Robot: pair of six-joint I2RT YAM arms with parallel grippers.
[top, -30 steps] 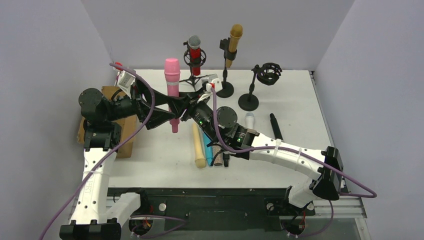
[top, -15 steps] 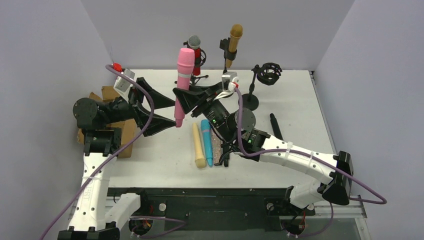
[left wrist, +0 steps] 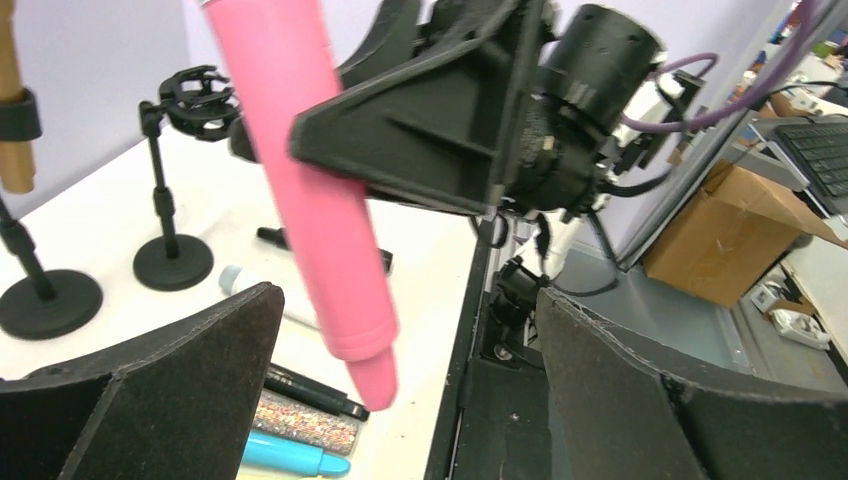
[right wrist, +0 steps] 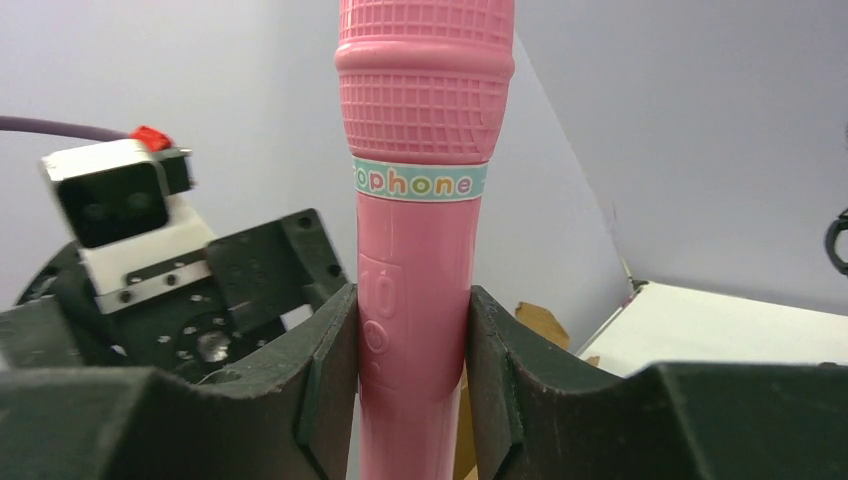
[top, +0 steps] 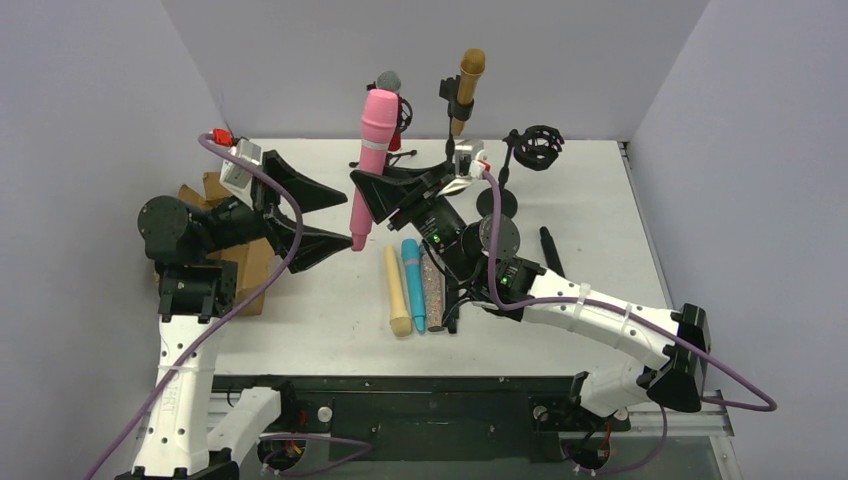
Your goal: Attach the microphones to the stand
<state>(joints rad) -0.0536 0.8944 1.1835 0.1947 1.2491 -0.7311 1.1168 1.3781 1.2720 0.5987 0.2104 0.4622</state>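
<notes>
The microphones were split between stands, the surface (top: 600,220) and one hand. The pink microphone (top: 370,160) stood nearly upright in the air above the middle of the surface, head up. The right hand (top: 362,200) clamped its lower body, one finger pressed to each side. The left hand (top: 347,216) was spread wide open just left of it. The pink tail hung just beyond its fingertips and touched neither.

At the far edge, the red microphone (top: 392,82) sat in the ring cradle of the first stand (top: 404,112), mostly hidden behind the pink one, with only its grey head clear. Just right of it, the golden-brown microphone (top: 468,80) stood head up in the clip of a second stand (top: 447,120). Farther right stood a third stand (top: 510,165) with a black ring cradle on top.

The cream microphone (top: 397,290), the teal microphone (top: 413,285) and the glittery microphone (top: 432,290) lay side by side on the surface, running near to far. The black microphone (top: 552,255) lay apart to their right.

A cardboard box (top: 250,265) sat at the left edge of the surface; its contents could not be seen.

A pale band just under the pink microphone's gridded head carried coloured letters reading "ophone", with the start of the word curving out of sight. Raised marks lower on its body were too faint to read.
</notes>
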